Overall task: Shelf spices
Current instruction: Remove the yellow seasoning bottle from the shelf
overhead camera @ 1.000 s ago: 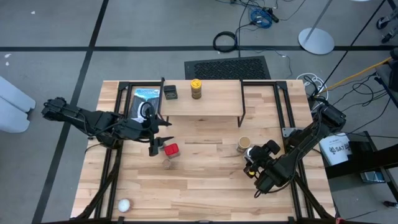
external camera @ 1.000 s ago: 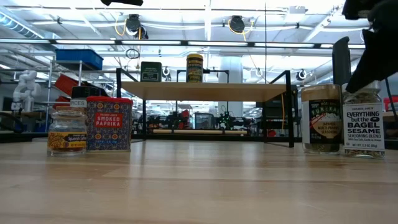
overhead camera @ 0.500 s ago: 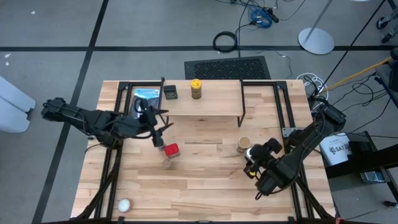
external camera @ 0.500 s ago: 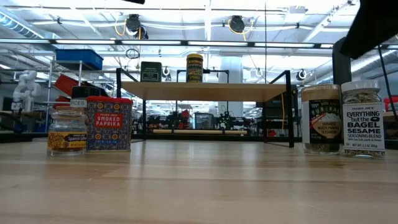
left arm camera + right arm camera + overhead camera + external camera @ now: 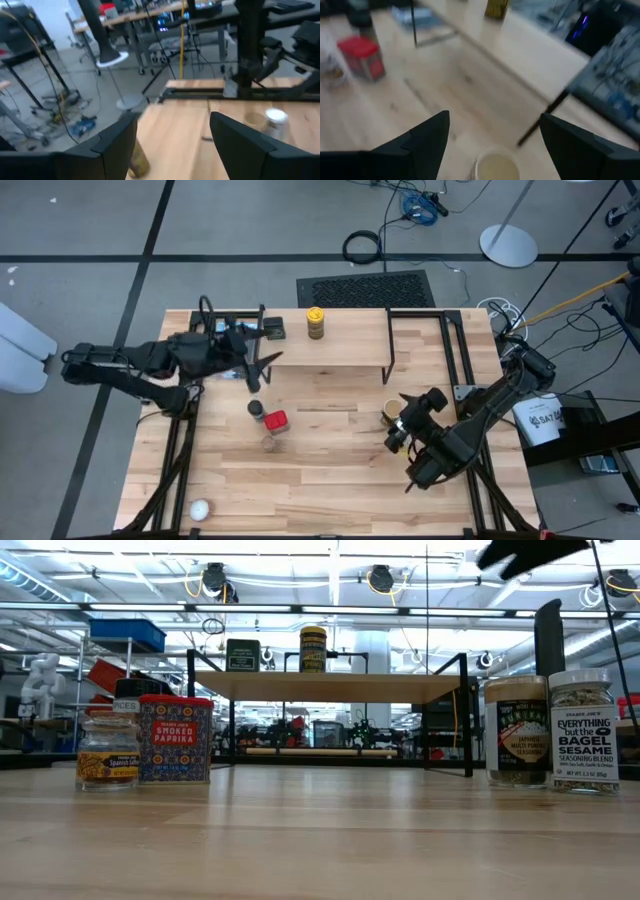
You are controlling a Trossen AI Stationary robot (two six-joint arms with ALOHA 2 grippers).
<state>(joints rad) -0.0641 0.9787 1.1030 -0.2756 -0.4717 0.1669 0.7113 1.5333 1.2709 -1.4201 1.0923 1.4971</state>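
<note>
Above table, both jaws part open, empty: left gripper (image 5: pixel 262 352), right gripper (image 5: pixel 405 423).

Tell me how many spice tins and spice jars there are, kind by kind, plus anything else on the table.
Spice tins: 2, the red tin and the black square tin.
Spice jars: 5, the yellow-lidded jar, tan-lidded jar, white-lidded jar, small dark-lidded jar and small clear-lidded jar.
Blue-and-black package: 1.
Small white ball: 1.
Shelf: 1.
Total: 10.
</note>
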